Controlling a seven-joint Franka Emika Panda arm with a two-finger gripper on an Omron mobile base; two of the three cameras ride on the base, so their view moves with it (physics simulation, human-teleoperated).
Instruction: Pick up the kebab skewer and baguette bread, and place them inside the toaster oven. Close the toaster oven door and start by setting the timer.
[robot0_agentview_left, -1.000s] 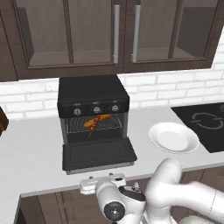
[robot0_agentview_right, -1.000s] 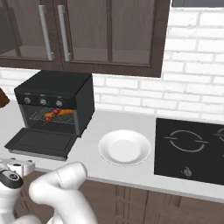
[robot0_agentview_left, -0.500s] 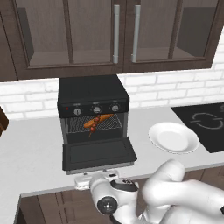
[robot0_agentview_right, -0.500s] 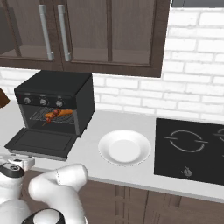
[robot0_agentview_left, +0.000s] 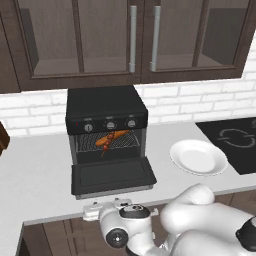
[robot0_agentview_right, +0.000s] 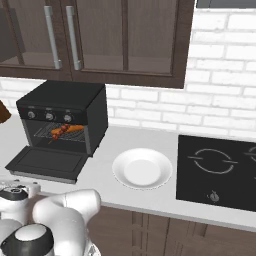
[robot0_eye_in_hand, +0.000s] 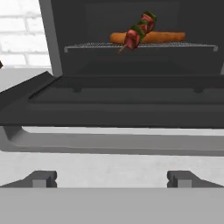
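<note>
The food part looks done — the kebab skewer (robot0_eye_in_hand: 138, 29) and the baguette bread (robot0_eye_in_hand: 151, 37) are both lying on the wire rack (robot0_eye_in_hand: 140, 45) inside the toaster oven (robot0_agentview_left: 107, 113). The skewer is leaning across the front of the bread, touching it. So the robot is now getting ready for the door step.

The toaster oven door (robot0_agentview_left: 112, 175) is hanging wide open, sticking out level just above the counter (robot0_agentview_left: 35, 180) in front of the oven. The white plate (robot0_agentview_left: 198, 157) is sitting bare, just to the side of the oven.

The arm is bending down low in front of the counter edge, with its elbow curled up big and white near the cameras. The gripper (robot0_eye_in_hand: 111, 178) is sitting low, just in front of the door's front edge, and it is looking straight into the oven. Its two fingers are spread far apart and are holding nothing. They are not touching the door.

I think the next move is to get the fingers under or against the front lip of the door and push it up and back until it is shutting flat against the oven. It should go slowly — the door swings on its bottom edge, so the hand has to follow a curve. After that, one of the knobs (robot0_agentview_left: 110, 124) on the panel needs turning to set the timer.
</note>
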